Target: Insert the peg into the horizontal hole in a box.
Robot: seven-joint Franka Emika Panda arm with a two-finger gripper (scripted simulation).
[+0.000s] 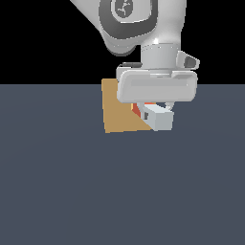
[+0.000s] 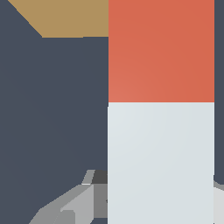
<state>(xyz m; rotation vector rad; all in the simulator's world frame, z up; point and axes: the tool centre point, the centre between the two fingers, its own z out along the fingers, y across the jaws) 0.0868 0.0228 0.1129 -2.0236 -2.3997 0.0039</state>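
Red-orange end of peg (image 1: pixel 159 116) pointing toward box (image 1: pixel 117 112), held off floor, close beside box face. Gripper (image 1: pixel 154 109) clamped on peg's pale part. Hole hidden behind gripper and peg. Risk: misaligned tip jamming on face, peg twisting in grip.

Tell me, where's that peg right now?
In the exterior view the peg sits just under the gripper, held off the floor, its red end pointing at the box behind it.
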